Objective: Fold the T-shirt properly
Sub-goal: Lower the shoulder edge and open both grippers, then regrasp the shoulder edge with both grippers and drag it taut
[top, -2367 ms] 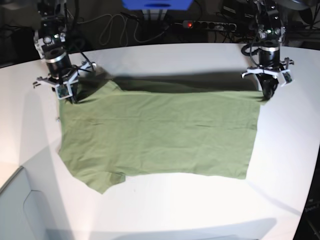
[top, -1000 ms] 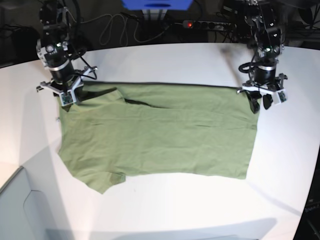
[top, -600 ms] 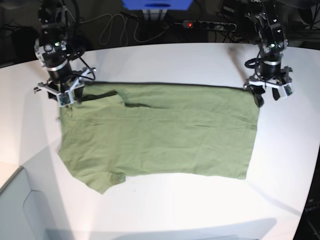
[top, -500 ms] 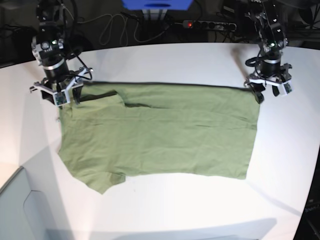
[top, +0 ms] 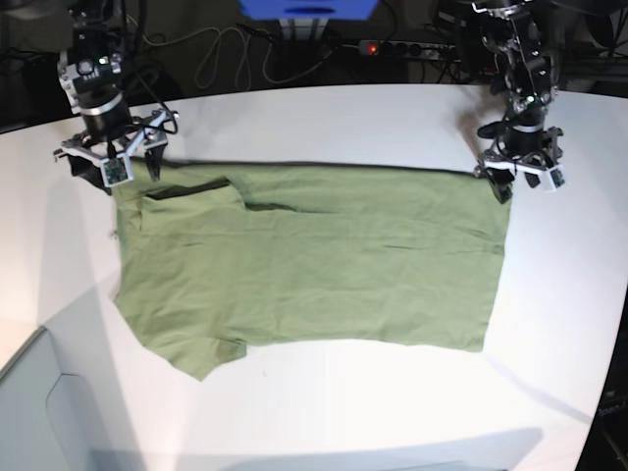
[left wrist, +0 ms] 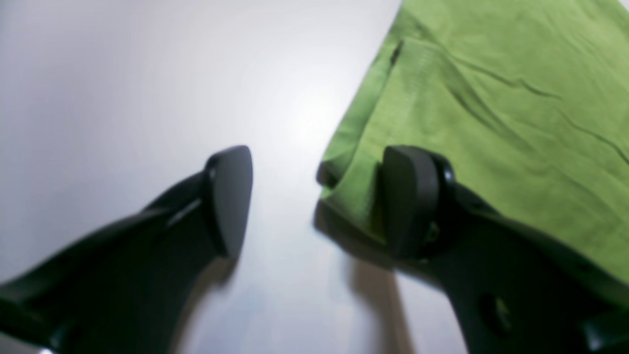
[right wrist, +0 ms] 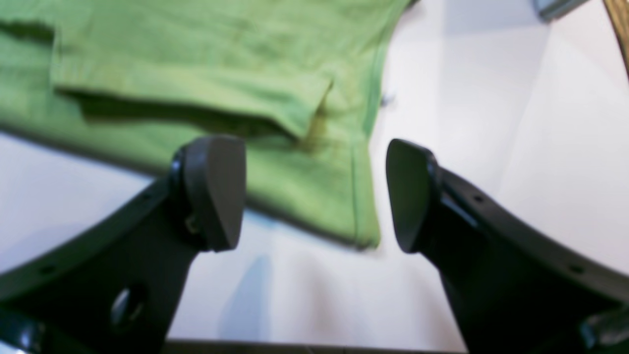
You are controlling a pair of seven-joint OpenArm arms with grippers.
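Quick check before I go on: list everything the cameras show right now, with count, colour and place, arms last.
T-shirt: one, olive green, spread flat across the middle of the table, far edge folded over, one sleeve sticking out at the near left in the base view.
Table: one, white, under everything.
Power strip: one, dark with a red light, behind the table's far edge.
Cables: several, dark, behind the far edge.
Blue object: one, top centre, cut off by the frame.
Left gripper: one, black, open, above the shirt's far corner on the base view's right.
Right gripper: one, black, open, above the far corner on the base view's left.
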